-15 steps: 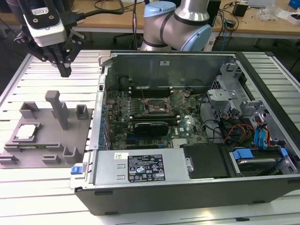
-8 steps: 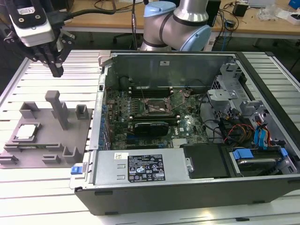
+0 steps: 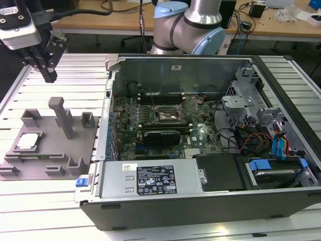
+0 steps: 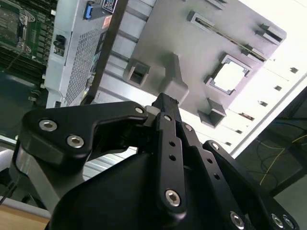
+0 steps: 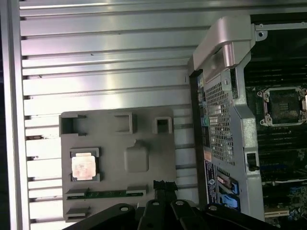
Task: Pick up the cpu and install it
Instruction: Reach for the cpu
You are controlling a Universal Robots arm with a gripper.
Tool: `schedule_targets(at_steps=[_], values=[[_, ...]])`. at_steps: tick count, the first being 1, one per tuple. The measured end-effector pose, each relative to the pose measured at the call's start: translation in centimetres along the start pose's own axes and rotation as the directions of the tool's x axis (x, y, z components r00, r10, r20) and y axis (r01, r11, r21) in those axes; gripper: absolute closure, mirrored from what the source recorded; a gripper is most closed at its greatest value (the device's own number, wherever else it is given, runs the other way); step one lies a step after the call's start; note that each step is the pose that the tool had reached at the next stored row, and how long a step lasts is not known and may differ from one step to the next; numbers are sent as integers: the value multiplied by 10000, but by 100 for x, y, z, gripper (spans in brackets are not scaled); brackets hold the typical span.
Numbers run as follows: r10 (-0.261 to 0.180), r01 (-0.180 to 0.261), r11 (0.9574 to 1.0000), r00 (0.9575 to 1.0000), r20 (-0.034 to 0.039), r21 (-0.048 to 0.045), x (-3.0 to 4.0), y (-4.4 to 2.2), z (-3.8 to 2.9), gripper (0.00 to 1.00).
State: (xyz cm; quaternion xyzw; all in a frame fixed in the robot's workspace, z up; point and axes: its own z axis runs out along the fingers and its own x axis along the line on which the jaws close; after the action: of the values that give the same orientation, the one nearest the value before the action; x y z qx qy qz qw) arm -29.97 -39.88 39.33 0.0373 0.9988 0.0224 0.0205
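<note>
Cpu [image 5: 85,166] — pale, flat square — lies in grey tray [image 5: 110,143].

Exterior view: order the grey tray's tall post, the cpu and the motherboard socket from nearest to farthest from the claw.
1. The tall post, standing on the grey tray, is closest to the claw.
2. The cpu, lying in a tray pocket at the exterior view's left.
3. The socket, inside the open computer case, toward the exterior view's right.
</note>
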Motion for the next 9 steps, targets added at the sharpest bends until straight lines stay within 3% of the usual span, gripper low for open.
schedule_targets(at_steps=[9], values=[[-1, 1, 10000, 10000, 18, -2, 260, -19, -10, 89]])
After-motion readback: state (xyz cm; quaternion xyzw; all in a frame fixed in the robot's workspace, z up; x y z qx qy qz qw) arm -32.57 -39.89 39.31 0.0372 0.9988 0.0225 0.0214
